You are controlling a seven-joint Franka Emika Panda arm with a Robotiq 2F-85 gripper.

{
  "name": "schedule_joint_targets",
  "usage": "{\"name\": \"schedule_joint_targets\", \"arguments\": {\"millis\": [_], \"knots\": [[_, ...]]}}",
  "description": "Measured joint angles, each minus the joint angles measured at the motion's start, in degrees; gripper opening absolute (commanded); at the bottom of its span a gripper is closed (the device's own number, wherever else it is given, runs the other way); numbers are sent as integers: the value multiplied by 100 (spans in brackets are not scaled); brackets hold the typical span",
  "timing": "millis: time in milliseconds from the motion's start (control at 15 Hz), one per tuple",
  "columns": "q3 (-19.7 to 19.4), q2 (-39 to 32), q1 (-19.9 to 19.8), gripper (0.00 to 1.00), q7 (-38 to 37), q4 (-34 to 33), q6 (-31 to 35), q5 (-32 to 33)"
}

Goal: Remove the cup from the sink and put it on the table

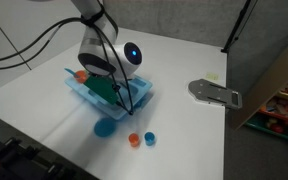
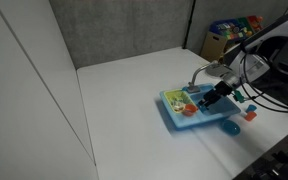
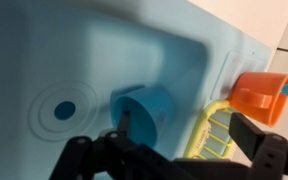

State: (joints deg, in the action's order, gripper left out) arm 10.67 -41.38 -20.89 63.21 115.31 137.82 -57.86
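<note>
The light-blue cup (image 3: pixel 149 105) lies on its side in the basin of the light-blue toy sink (image 3: pixel 104 50), next to the round drain (image 3: pixel 64 110). My gripper (image 3: pixel 189 128) is open and down in the sink. One finger is at the cup's rim, the other is over the yellow rack (image 3: pixel 212 135). In both exterior views the gripper (image 1: pixel 119 90) (image 2: pixel 212 100) hangs over the sink (image 1: pixel 84 92) (image 2: pixel 174 112) and hides at least part of the cup. The sink stands on the white table (image 1: pixel 184 130) (image 2: pixel 124 110).
An orange toy piece (image 3: pixel 262 95) sits in the sink's side tray. A flat blue plate (image 1: pixel 105 127) (image 2: pixel 230 127), a small orange cup (image 1: pixel 134 139) and a smaller blue cup (image 1: pixel 150 138) lie beside the sink. A grey plate with holes (image 1: pixel 216 92) lies further off.
</note>
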Motion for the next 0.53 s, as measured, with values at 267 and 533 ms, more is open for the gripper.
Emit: {"name": "schedule_joint_targets", "arguments": {"millis": [267, 533], "knots": [[-151, -110, 226, 74, 46, -157, -73, -133], [-234, -208, 365, 53, 48, -296, -76, -149]]}}
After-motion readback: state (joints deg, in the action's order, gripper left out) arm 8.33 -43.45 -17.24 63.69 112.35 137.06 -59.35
